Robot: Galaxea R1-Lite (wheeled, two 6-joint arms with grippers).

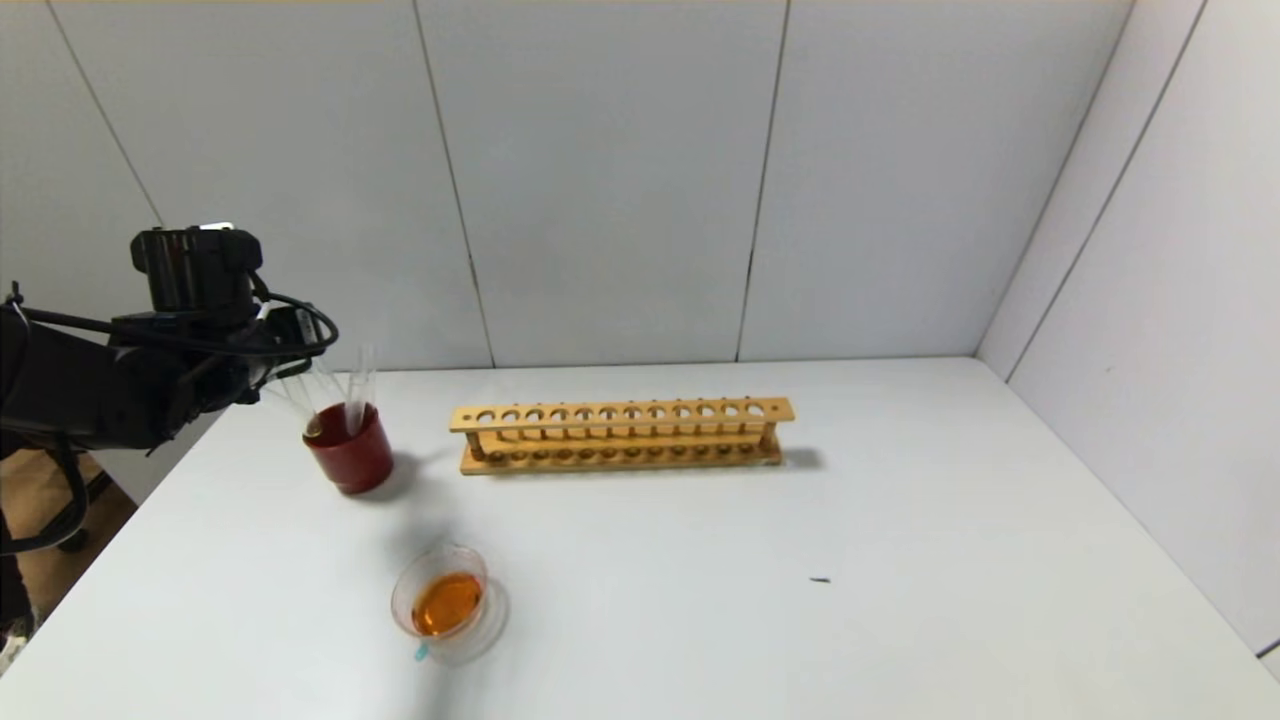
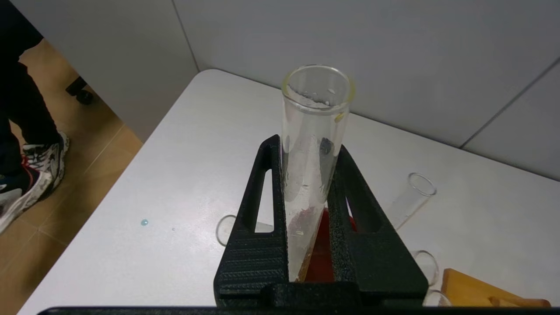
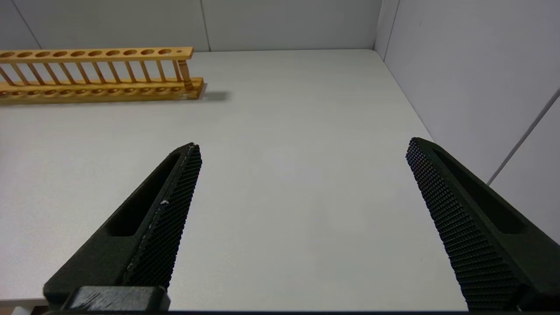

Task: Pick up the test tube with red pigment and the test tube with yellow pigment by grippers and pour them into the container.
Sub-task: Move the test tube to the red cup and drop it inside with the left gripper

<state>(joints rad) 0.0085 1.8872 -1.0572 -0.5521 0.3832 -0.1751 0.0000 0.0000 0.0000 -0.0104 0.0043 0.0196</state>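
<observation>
The big white surface (image 1: 700, 560) carries a long wooden rack (image 1: 622, 435) with all its holes empty. At 9 o'clock from the rack stands a dark red cup (image 1: 349, 450) with clear tubes leaning in it. At 7 o'clock from the rack sits the container (image 1: 447, 603), a small glass dish with orange-red liquid pooled inside and a tiny teal mark at its rim.

My left tool (image 2: 306, 153) is up at 9 o'clock of the surface, right over the dark red cup. It is squeezed tight on a test tube (image 2: 313, 144). Only my left wrist view shows this well: the test tube is wet with drops inside, with just a bit of orange-red stain near its lower end, so I can't tell which pigment it held. That view also shows other clear tubes (image 2: 413, 199) sticking out of the cup.

My right tool (image 3: 302, 153) shows only in my right wrist view. Its fingers (image 3: 175, 205) are spread wide with nothing between them, above bare surface at 4 o'clock from the rack.
</observation>
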